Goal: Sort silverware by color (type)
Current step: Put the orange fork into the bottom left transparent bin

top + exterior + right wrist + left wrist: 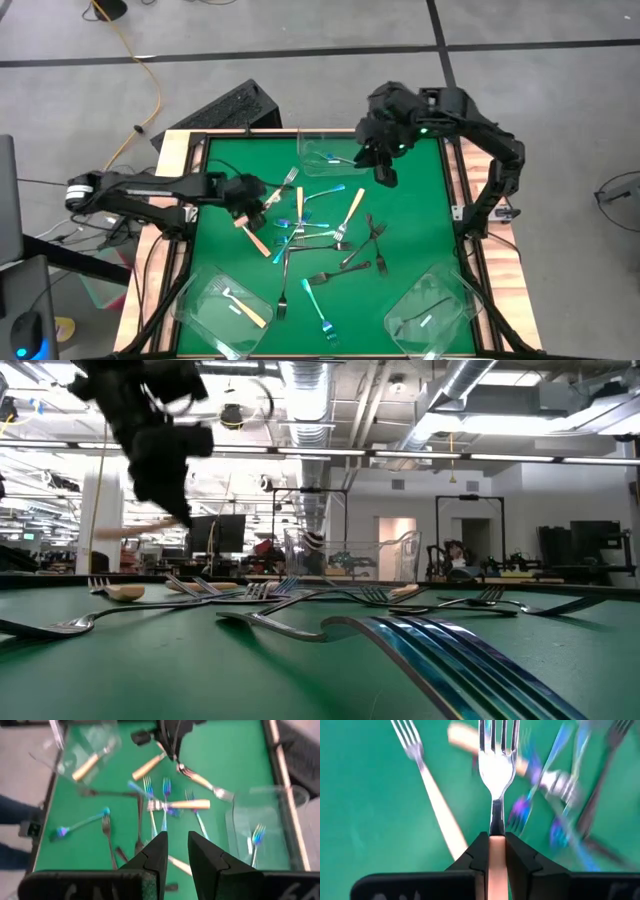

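Several forks lie crossed in a loose pile (320, 235) in the middle of the green mat: tan-handled, blue-handled and all dark ones. My left gripper (262, 197) hangs over the pile's left side, shut on a tan-handled fork (497, 765) whose tines point away from it. My right gripper (175, 850) is raised over the far side of the mat (385, 175), beside the far tub. It is open, with nothing between its fingers. My left gripper pinches the fork's tan handle (496, 851) between its two fingers, at the end next to the metal neck. The fingers lie along the fork, slanting down from the table's left. The handle runs back between them. The fork is lifted clear of the mat.
Three clear tubs stand on the mat. The far tub (325, 150) holds a blue fork (257, 837), the near left tub (225, 310) a tan fork (90, 762), and the third is at the near right (430, 315). A wooden frame (175, 170) borders the mat.
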Robot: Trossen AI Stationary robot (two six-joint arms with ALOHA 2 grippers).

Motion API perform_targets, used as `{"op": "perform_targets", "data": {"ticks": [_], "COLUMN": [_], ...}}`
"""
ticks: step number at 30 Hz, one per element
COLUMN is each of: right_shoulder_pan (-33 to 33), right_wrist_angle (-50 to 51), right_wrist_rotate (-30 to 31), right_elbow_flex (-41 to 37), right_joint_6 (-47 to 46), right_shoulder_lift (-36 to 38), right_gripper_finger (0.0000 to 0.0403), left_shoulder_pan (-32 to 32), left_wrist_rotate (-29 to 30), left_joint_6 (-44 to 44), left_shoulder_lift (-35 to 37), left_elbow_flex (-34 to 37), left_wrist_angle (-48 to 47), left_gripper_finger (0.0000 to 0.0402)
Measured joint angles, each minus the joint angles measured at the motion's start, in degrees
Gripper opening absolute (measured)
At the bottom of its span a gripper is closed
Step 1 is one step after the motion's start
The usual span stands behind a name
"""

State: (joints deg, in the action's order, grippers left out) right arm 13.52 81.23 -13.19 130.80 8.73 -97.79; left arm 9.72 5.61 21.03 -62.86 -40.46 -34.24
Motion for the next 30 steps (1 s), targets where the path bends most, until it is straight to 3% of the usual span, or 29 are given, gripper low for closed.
{"op": "perform_targets", "data": {"ticks": [9,15,18,24,30], "right_shoulder_pan": [0.0,0.5,1.03,2.89,3.1], "right_wrist_angle": [-12.94,-27.49,-28.18,-30.58,-56.91], "right_wrist_rotate": [-2.32,-11.81,-15.4,-17.76,-20.12], "right_elbow_flex": [0.02,-0.86,-3.92,-17.92,-41.29], "right_joint_6": [0.55,4.61,4.79,2.9,-4.49], "right_shoulder_lift": [6.12,7.85,8.3,10.52,16.6], "right_gripper_finger": [0.0096,0.0096,0.0096,0.0096,0.0096], "left_shoulder_pan": [0.02,0.0,0.0,0.0,-0.01], "left_wrist_rotate": [8.59,11.51,11.34,10.03,6.47], "left_joint_6": [-0.79,-8.61,-11.82,-16.01,-15.95], "left_shoulder_lift": [12.12,16.44,17.46,16.78,13.52], "left_elbow_flex": [-9.48,-13.99,-15.08,-16.9,-16.88], "left_wrist_angle": [5.38,19.49,25.83,29.13,31.92], "left_gripper_finger": [0.0021,0.0021,0.0021,0.0021,0.0021]}}
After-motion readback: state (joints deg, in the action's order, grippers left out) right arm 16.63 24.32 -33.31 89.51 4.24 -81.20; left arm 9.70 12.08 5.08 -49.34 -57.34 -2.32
